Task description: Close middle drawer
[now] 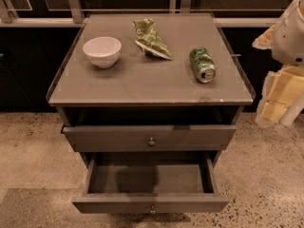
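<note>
The middle drawer (151, 184) stands pulled far out; the hand (279, 96) hangs right of the table (142, 82), open or closed unclear.

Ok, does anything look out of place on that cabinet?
The green can lies tipped on its side on the cabinet top. The middle drawer hangs far out, empty; the top drawer sits shut. The gripper is off at the right edge.

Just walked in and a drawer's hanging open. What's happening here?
A one-armed robot is set to close the grey-brown wooden middle drawer, which stands pulled far out. Its gripper hangs at the right edge, apart from the cabinet. A white bowl, green bag and green can rest on top.
</note>
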